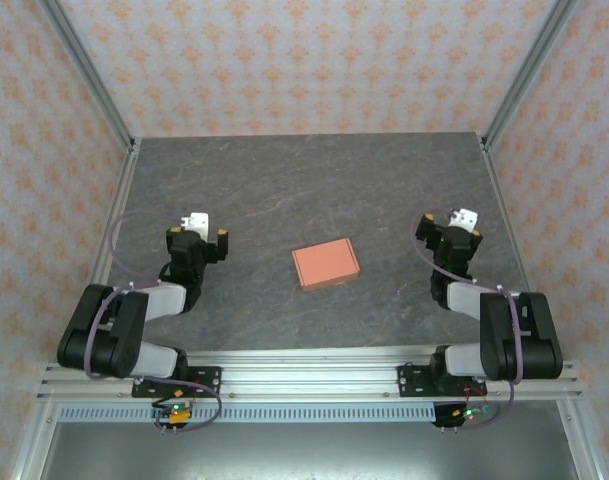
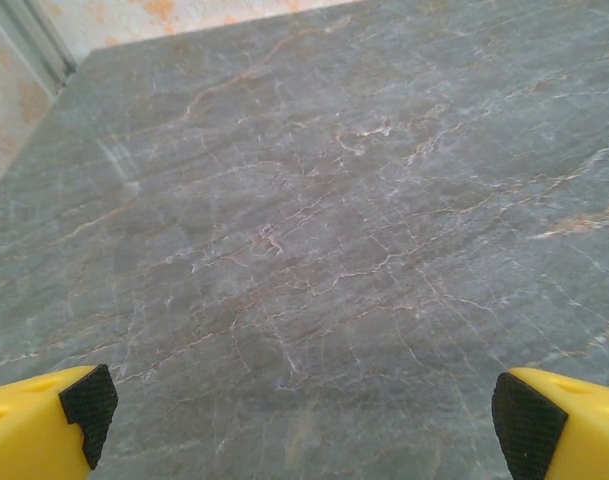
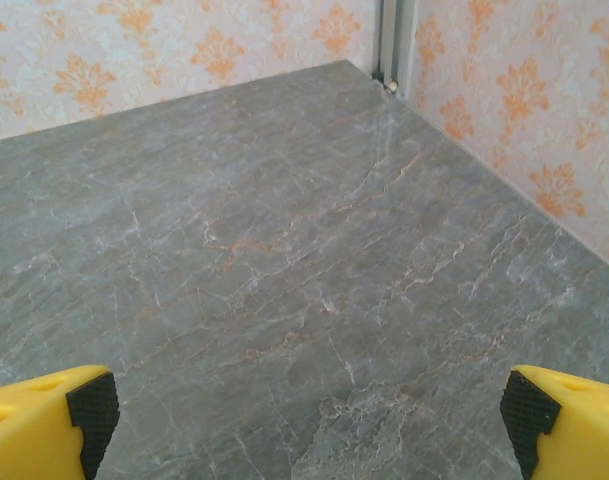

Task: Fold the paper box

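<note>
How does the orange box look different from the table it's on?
The box is plain salmon-orange; the table is grey with pale veins. The box is small; the table is far bigger and holds it near the middle. The box sits a bit askew to the table's edges. Both look flat on top.

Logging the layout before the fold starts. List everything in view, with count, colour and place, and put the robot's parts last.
paper box: one, salmon-orange, lying flat mid-table between the arms, untouched.
table: one, dark grey marbled, under everything.
walls: three, cream with orange motifs, at the back and both sides.
frame posts: two, silver, at the far corners.
mounting rail: one, silver, along the near edge.
arms: two, black and grey, on the rail at left and right.
left end effector: one, yellow with black pads, open over bare table.
right end effector: one, yellow with black pads, open over bare table.
</note>
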Robot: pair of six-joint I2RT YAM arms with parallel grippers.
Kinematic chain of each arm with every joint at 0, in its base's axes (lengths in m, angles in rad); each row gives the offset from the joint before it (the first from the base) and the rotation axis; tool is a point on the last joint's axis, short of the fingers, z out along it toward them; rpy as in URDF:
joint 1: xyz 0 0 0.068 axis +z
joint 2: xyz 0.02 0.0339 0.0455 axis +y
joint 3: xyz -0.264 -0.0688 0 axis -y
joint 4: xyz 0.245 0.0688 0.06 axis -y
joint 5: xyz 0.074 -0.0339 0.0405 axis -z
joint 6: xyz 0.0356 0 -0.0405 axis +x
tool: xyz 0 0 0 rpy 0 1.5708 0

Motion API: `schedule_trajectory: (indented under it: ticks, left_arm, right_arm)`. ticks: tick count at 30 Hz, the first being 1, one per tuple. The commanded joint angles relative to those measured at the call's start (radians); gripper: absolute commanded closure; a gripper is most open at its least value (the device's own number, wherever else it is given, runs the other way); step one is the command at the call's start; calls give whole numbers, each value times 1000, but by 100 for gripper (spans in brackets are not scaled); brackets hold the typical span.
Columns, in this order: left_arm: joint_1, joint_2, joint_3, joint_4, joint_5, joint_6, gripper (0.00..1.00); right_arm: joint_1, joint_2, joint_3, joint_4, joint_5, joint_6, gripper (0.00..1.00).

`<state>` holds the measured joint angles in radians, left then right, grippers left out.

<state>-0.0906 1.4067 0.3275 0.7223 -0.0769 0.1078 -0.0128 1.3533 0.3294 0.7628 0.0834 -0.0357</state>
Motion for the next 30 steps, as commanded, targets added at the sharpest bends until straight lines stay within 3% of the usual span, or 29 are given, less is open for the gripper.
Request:
schedule_trajectory:
  ticks: [1,4,6,8,10,11,30]
  left_arm:
    - [59,23,13,119,75,-76,0]
    - [59,84,43,130,85,-66,0]
    - [58,90,39,139,88,-61,0]
    - [59,90,68,81,100,-57,0]
    - [60,88,77,56,93,-64,0]
    - [61,89,76,61,94,-63,0]
    - [59,93,100,20,40,-89,0]
  right_arm:
    - [-6,22,33,-9,-74,35,1]
    - [-6,94,51,19,-92,31,1]
    - [-3,193,20,194,-98,27,1]
    - [11,145,40,67,-86,9,1]
    - [51,184,43,124,-73,-45,1]
    - [59,165,56,67,-61,-49,1]
    - [42,166,91,6,-57,-19,1]
